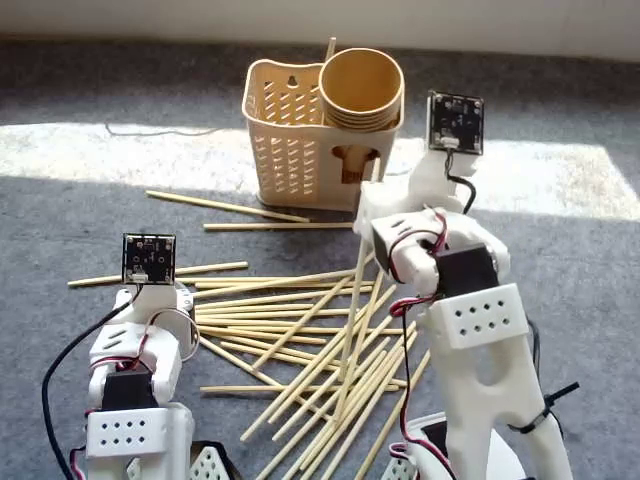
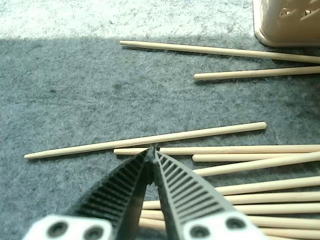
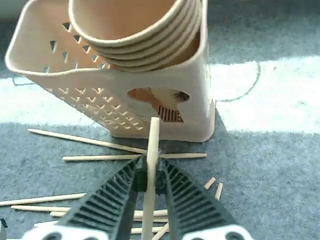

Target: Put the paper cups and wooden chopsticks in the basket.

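At the left side of the grey felt-covered counter (image 1: pixel 60 230), the left pincer (image 2: pixel 151 153) hung low. Its ribbed black fingers (image 2: pixel 175 185) were pressed together at the tips, gripping nothing, just above one pale stick. Between the two white arms lay a loose heap of thin, round, pale wooden chopsticks (image 1: pixel 300 335), criss-crossed on the felt toward the near edge. Most ran roughly along the counter's width, with others slanting across them. A few strays lay farther back, two of them just in front of the basket.

The cream plastic basket (image 1: pixel 285 150) was tall and rectangular, its walls pierced with small triangular holes. It stood upright toward the far edge, about midway along it. A nested stack of tan paper cups (image 1: pixel 362 80) sat mouth-up in its right-hand part, their rims rising above the basket's rim. The tip of one stick showed just behind them.

Farther right, the right pincer (image 3: pixel 150 172) was clamped on a single held chopstick (image 3: pixel 153 140). The stick was gripped nearly upright, its upper end in front of the basket's near wall and below the rim.
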### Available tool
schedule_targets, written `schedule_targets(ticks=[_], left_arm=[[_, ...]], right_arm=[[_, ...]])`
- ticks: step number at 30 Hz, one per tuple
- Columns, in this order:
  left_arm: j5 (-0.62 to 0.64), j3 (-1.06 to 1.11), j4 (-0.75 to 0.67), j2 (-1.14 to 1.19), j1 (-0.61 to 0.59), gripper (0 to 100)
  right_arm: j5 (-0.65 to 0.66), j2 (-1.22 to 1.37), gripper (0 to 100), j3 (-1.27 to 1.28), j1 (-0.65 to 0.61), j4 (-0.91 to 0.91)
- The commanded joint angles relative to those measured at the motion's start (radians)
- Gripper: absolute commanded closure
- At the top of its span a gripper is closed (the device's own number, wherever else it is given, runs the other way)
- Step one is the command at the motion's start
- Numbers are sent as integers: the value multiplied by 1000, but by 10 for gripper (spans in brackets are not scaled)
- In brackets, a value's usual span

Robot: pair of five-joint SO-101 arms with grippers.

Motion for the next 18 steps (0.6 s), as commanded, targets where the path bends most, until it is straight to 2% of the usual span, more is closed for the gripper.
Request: schedule_targets(ticks=[1,7,18], left_arm=[[-12,-7,-20,-8,-10,989],[-12,-7,-20,-8,-10,989],[-12,-7,-20,-8,-10,989]], right_arm=[[61,-56,994,-30,-24,-101],[146,-99,994,-30,-59,-315],[264,-93,994,-30,-101,-814]])
